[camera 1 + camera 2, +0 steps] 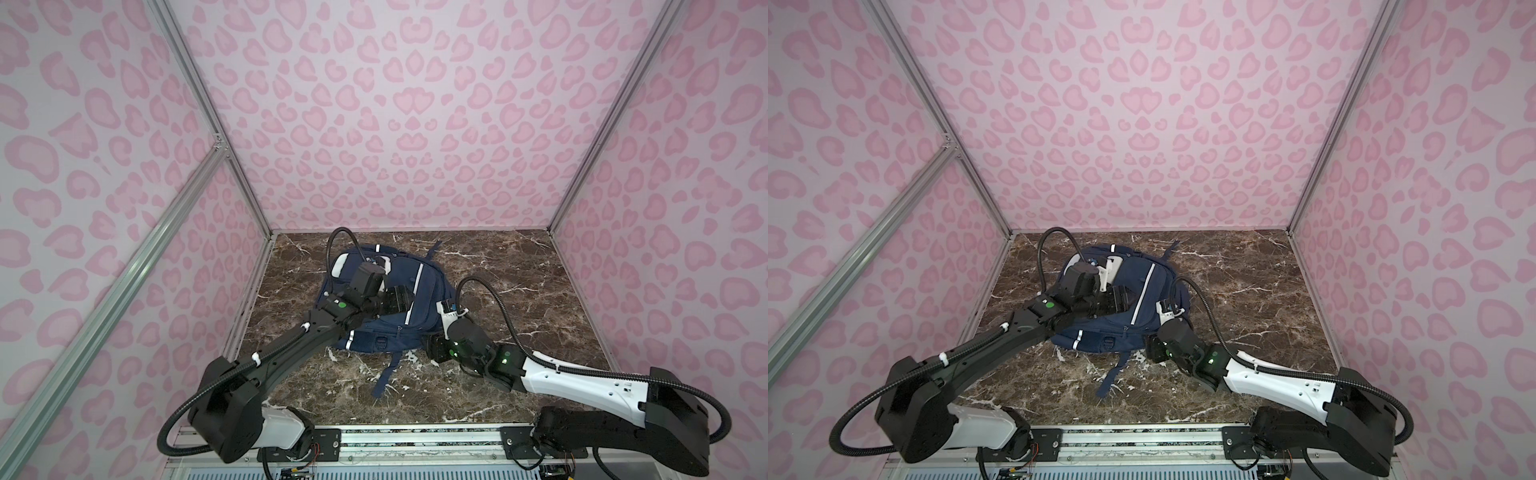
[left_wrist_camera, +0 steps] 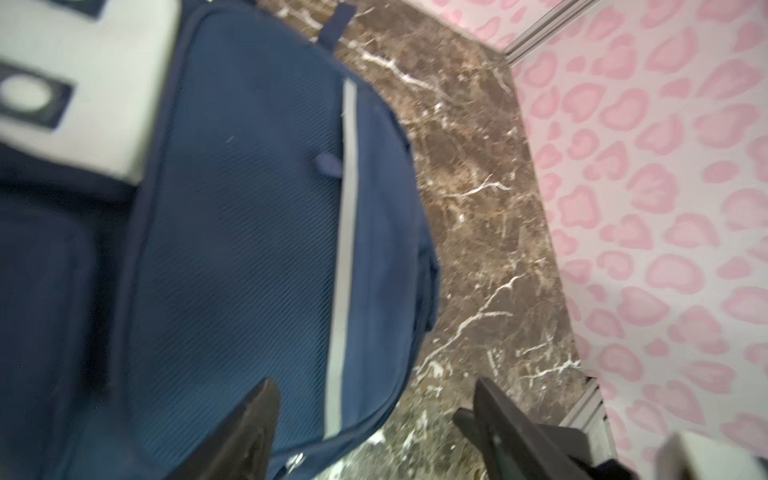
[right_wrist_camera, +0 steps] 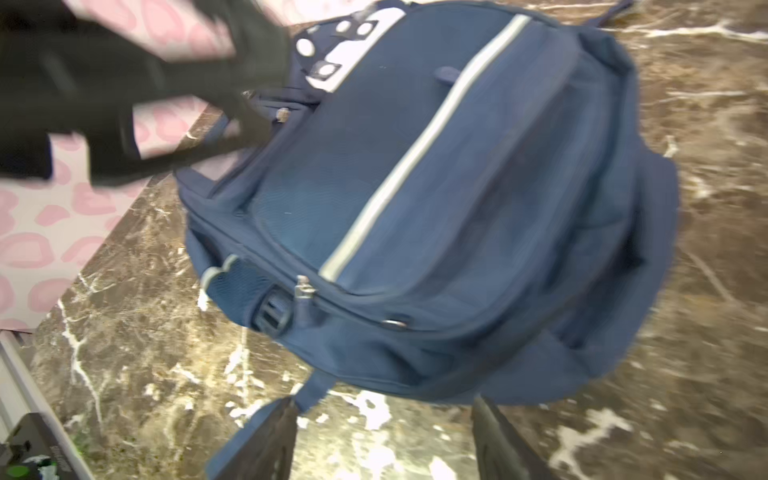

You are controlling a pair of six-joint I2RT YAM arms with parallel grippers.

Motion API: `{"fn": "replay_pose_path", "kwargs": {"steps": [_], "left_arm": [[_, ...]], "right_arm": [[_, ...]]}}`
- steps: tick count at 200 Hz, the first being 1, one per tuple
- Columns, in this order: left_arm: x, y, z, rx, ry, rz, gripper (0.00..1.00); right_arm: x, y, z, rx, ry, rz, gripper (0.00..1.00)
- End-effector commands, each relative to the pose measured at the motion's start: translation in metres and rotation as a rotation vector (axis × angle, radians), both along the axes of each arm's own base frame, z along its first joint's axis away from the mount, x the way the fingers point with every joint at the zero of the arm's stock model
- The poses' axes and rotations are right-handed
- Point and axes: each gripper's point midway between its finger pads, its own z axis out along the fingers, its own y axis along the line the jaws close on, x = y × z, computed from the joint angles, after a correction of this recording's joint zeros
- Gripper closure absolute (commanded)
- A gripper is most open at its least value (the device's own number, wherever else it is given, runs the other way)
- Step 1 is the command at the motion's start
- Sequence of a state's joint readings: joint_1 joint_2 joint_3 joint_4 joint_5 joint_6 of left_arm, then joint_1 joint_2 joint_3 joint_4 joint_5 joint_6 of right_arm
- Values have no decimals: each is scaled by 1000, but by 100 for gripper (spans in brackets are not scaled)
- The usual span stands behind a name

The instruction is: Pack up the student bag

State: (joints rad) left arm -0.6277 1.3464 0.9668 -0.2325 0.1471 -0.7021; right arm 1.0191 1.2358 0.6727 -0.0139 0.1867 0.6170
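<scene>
We see the student bag (image 1: 432, 297) lying flat, front panel up, on the marble table (image 1: 540, 332), left of centre in both top views. 1 strap (image 1: 387, 376) trails toward the near edge. The left gripper (image 2: 374, 419) hangs over the bag's front panel, jaws spread, nothing between them. The right gripper (image 3: 382, 436) sits low by the bag's near right corner, jaws also apart and empty. In the right wrist view, 1 of its fingers (image 3: 270, 436) is close to the strap, but the blur is heavy and we cannot tell if they touch. The white patch (image 3: 365, 41) with dark dots is at the bag's far end, next to the left arm's wrist.
</scene>
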Motion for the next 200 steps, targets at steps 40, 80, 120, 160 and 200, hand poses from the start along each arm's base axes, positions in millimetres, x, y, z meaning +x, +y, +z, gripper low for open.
{"fn": "replay_pose_path", "kwargs": {"steps": [40, 80, 120, 160, 200], "left_arm": [[-7, 39, -29, -72, -18, 196, 27], [11, 28, -52, -71, 9, 198, 51], [9, 39, -55, -11, 17, 222, 82], [6, 48, -66, 5, 36, 232, 97], [6, 62, -73, 19, 41, 262, 97]], "right_arm": [[6, 60, -19, -40, -14, -9, 40], [16, 80, -31, -61, -6, 2, 49], [35, 66, -61, -157, 36, -99, 63], [32, 62, -64, -180, 29, -80, 95], [22, 39, -60, -213, 42, -24, 100]]}}
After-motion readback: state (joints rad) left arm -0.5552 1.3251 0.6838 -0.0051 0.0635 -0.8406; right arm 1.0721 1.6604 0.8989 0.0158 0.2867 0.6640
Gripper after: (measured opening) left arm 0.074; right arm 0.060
